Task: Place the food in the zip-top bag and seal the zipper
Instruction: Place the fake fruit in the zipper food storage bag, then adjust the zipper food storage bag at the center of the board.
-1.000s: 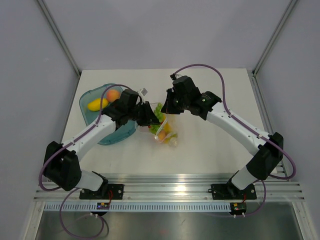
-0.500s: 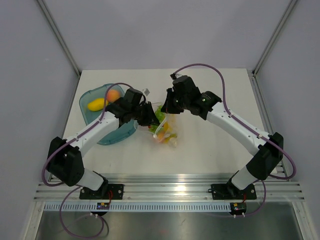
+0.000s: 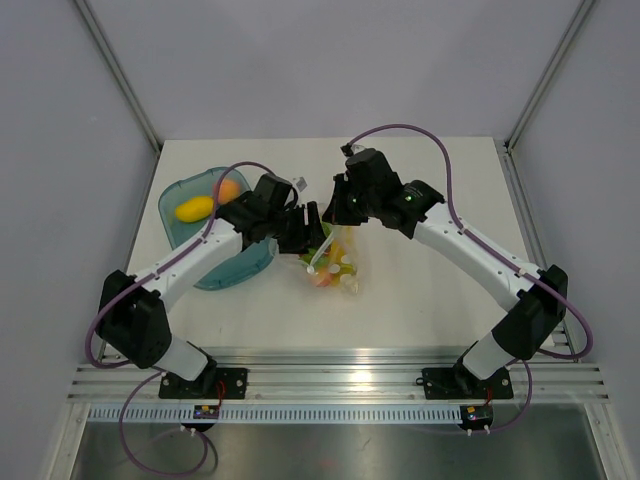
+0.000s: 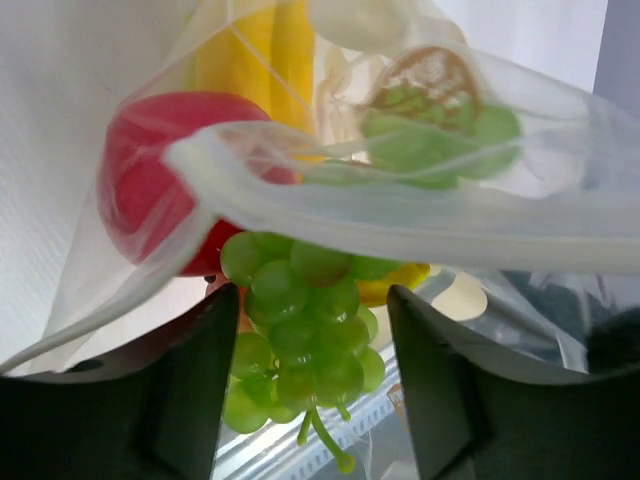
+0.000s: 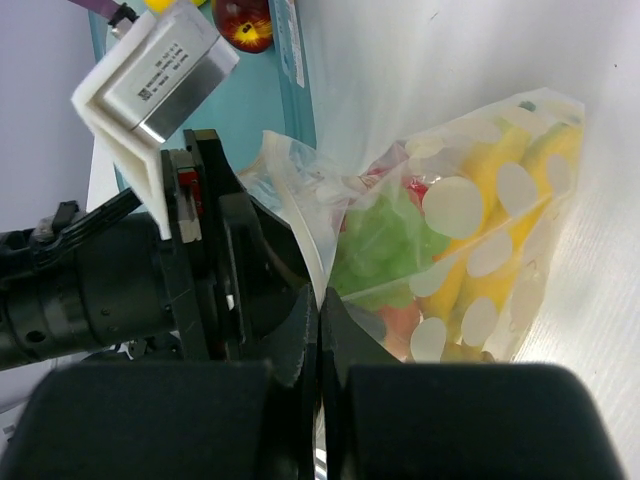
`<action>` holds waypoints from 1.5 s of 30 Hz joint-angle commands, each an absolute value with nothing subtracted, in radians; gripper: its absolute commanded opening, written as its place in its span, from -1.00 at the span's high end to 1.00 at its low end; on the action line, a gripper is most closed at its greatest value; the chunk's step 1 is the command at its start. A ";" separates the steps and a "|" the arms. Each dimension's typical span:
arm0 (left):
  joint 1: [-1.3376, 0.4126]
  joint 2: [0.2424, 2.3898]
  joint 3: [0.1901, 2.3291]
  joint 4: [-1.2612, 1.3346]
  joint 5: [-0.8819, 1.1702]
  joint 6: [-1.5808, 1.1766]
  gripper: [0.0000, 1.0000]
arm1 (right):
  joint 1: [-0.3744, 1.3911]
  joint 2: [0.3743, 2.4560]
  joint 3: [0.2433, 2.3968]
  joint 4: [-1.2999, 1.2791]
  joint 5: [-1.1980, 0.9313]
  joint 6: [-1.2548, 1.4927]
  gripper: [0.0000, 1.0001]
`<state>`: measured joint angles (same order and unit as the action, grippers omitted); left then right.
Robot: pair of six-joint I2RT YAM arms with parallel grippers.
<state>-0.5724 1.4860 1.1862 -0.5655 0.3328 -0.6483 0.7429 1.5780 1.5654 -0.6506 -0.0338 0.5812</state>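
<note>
The clear zip-top bag lies at mid table, its mouth lifted toward the left. My right gripper is shut on the bag's upper mouth edge and holds it up. My left gripper is at the mouth with its fingers apart, and the green grapes sit between them under the bag's lip. Through the plastic I see the red apple, the yellow bananas and something green. The zipper strip is too faint to pick out.
A teal tray stands left of the bag and holds a yellow lemon-like piece and an orange peach. The table's near edge rail runs along the front.
My left gripper has stayed at the bag's mouth, and its fingers have spread. The bag has shifted slightly right. The right gripper has kept its hold.
</note>
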 commanded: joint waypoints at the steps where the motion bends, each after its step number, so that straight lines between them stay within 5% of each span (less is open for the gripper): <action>1: -0.586 1.439 1.296 -0.592 0.365 -0.602 -0.36 | 0.753 1.568 1.588 -0.612 -0.006 0.577 1.00; 7: -0.591 1.367 1.408 -0.770 0.344 -0.487 -0.34 | 0.753 1.565 1.569 -0.606 0.018 0.580 1.00; 9: -0.589 1.348 1.430 -0.824 0.344 -0.462 0.02 | 0.752 1.565 1.566 -0.601 0.018 0.578 1.00; 10: -0.588 1.321 1.431 -0.847 0.344 -0.447 0.40 | 0.753 1.565 1.566 -0.604 0.018 0.578 1.00; 11: -0.589 1.307 1.427 -0.851 0.350 -0.442 0.98 | 0.753 1.565 1.566 -0.604 0.018 0.578 1.00; 15: -0.586 1.233 1.352 -0.848 0.298 -0.429 1.00 | 0.753 1.563 1.559 -0.601 0.023 0.578 1.00; 17: -0.575 1.226 1.336 -0.877 0.159 -0.457 0.66 | 0.753 1.563 1.560 -0.601 0.018 0.578 1.00; 18: -0.571 1.232 1.329 -0.888 0.058 -0.466 -0.25 | 0.753 1.563 1.559 -0.600 0.017 0.578 1.00; 20: -0.571 1.244 1.322 -0.916 -0.030 -0.488 -0.84 | 0.753 1.557 1.549 -0.600 0.015 0.580 1.00; 21: -0.571 1.252 1.313 -0.916 -0.084 -0.491 -0.98 | 0.753 1.554 1.545 -0.597 0.015 0.580 1.00; 24: -0.571 1.290 1.275 -0.890 -0.133 -0.494 -0.96 | 0.753 1.545 1.534 -0.598 0.014 0.577 1.00; 30: -0.569 1.348 1.193 -0.782 -0.059 -0.517 -0.34 | 0.753 1.520 1.506 -0.606 0.023 0.574 1.00; 34: -0.569 1.361 1.216 -0.726 0.063 -0.514 0.63 | 0.753 1.520 1.502 -0.620 0.043 0.561 1.00; 35: -0.569 1.361 1.256 -0.729 0.074 -0.515 1.00 | 0.753 1.520 1.514 -0.624 0.049 0.557 1.00; 45: -0.520 1.345 1.404 -0.799 0.048 -0.480 1.00 | 0.752 1.414 1.611 -0.667 0.290 0.482 0.99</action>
